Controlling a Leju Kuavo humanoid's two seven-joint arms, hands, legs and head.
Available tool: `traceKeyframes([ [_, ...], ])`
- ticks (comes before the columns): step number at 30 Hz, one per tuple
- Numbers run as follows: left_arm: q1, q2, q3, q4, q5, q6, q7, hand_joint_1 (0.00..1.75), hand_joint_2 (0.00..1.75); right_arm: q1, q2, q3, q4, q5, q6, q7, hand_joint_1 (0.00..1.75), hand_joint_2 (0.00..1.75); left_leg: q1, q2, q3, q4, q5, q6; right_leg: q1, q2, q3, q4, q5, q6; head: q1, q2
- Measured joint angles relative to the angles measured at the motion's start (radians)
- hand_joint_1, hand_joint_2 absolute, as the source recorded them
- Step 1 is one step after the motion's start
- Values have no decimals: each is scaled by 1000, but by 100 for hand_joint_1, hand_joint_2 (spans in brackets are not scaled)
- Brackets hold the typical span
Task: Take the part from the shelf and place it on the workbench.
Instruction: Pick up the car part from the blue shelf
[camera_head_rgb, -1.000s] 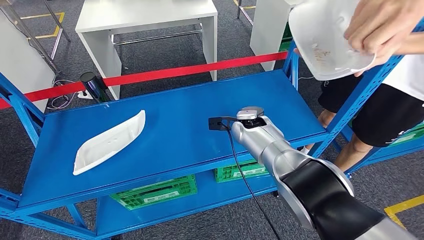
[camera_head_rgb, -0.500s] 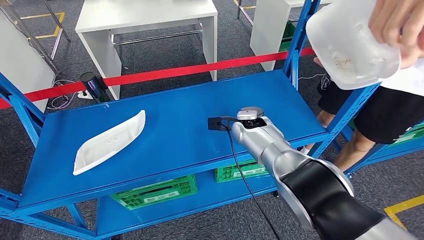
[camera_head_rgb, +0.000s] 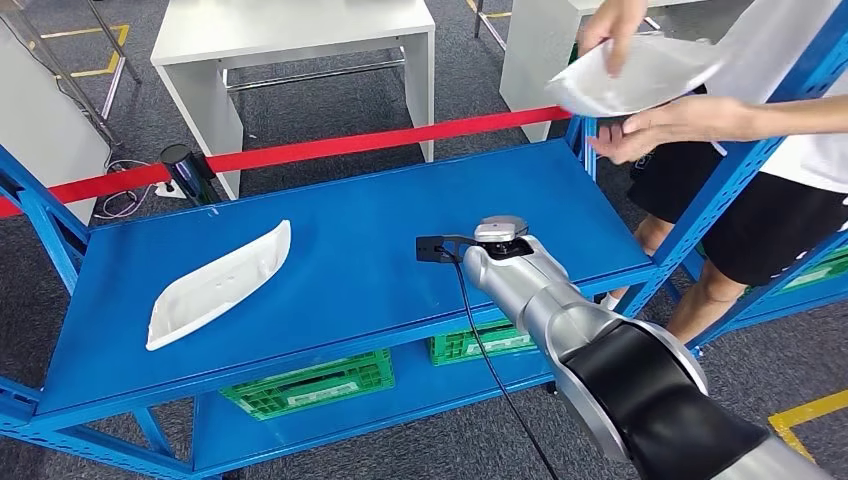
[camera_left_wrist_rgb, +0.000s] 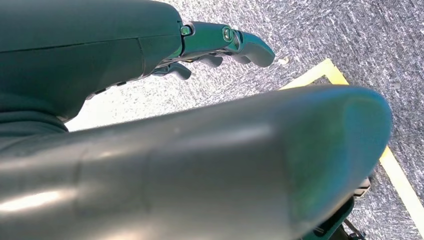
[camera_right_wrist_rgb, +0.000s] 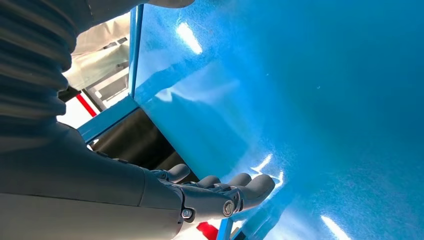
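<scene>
A long white moulded part (camera_head_rgb: 218, 285) lies on the left of the blue shelf top (camera_head_rgb: 370, 200). My right arm (camera_head_rgb: 530, 290) reaches over the shelf's front right area, well to the right of that part. In the right wrist view my right hand (camera_right_wrist_rgb: 220, 192) hovers just above the blue surface with fingers stretched out and nothing in it. My left hand (camera_left_wrist_rgb: 215, 45) hangs over grey carpet, fingers apart and holding nothing. A person at the far right holds a second white part (camera_head_rgb: 640, 75) in both hands above the shelf's far right corner.
A blue upright post (camera_head_rgb: 730, 180) and the person's legs (camera_head_rgb: 740, 240) stand at the shelf's right end. Red barrier tape (camera_head_rgb: 380, 140) runs behind the shelf, with a white table (camera_head_rgb: 290, 30) beyond. Green crates (camera_head_rgb: 310, 385) sit on the lower level.
The person has swung the second white part down and to the left, now tilted flat with a hand under it. My right arm and the part on the shelf have not moved.
</scene>
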Motion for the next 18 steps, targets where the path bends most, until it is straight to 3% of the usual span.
traceKeyframes([
  [18,0,1,-1,0,3,0,1,0,0,0,0,7,0,1,7,4,0,175,0,0,0,0,0,0,0,0,0,0,0,0,0,0],
])
